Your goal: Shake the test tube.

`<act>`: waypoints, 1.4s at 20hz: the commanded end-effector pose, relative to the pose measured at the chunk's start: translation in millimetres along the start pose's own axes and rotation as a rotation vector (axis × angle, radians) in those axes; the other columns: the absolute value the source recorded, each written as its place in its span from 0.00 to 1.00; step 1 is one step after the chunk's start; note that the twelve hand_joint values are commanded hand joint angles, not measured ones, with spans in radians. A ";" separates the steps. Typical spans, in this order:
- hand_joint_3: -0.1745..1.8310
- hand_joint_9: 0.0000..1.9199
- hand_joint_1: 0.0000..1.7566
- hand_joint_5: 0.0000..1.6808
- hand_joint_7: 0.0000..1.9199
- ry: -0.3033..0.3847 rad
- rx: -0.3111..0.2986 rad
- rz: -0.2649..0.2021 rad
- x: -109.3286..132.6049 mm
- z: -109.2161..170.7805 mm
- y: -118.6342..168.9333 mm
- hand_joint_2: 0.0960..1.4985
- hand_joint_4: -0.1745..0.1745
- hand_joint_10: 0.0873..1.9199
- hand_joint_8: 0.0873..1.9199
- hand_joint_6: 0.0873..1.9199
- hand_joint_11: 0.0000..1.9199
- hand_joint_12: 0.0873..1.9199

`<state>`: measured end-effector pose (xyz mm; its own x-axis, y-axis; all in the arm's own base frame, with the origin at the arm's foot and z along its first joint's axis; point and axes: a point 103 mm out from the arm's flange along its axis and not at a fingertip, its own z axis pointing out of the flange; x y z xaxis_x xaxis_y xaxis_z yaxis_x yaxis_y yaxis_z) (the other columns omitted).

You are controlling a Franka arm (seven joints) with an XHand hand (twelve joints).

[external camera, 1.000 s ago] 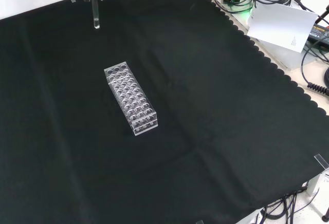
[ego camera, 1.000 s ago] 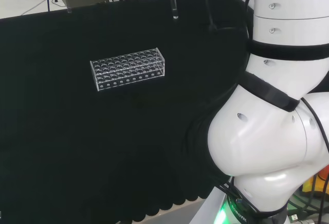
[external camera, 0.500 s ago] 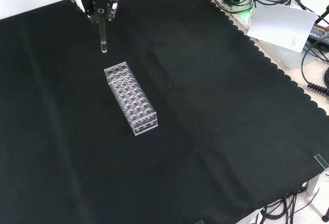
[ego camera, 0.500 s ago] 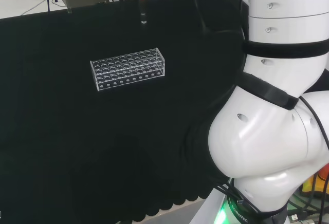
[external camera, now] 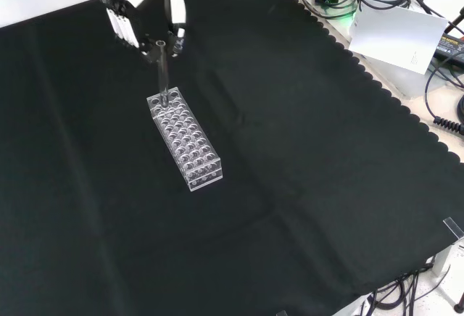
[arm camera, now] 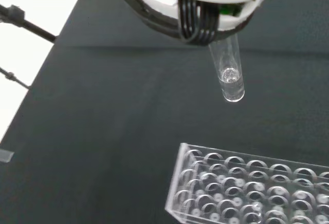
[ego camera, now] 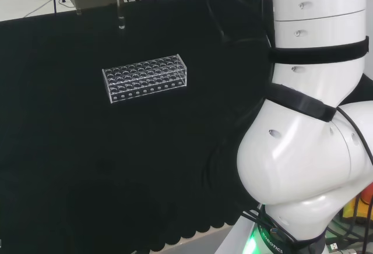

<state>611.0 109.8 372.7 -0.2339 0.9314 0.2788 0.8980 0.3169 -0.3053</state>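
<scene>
Overhead, hand (external camera: 148, 22) pinches test tube (external camera: 163, 69) above rack (external camera: 185, 138); contents unclear.

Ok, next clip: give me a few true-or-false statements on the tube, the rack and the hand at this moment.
1. The hand holds the test tube upright. True.
2. The tube sits fully seated in the rack. False: the wrist view shows its bottom hanging clear above the rack.
3. The rack lies tipped on its side. False: it stands flat on the black cloth, holes up.
4. The rack's holes look empty. True.
</scene>
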 end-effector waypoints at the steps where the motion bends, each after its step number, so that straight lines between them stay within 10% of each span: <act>1: 0.33 0.78 0.81 0.76 0.72 -0.024 0.023 0.004 -5.8 3.1 -1.1 0.44 0.00 0.00 0.36 0.16 0.60 0.49; 20: 0.33 0.79 0.82 0.76 0.72 -0.100 0.019 0.447 -183.8 -14.0 -65.1 0.44 0.00 0.00 0.36 0.15 0.60 0.49; 28: 0.33 0.79 0.82 0.76 0.72 -0.081 -0.014 0.480 -195.9 -23.1 -77.2 0.44 0.00 0.00 0.36 0.16 0.60 0.49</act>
<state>596.9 -101.1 361.7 0.1723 0.9847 0.0273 0.9136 -0.1494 -0.3781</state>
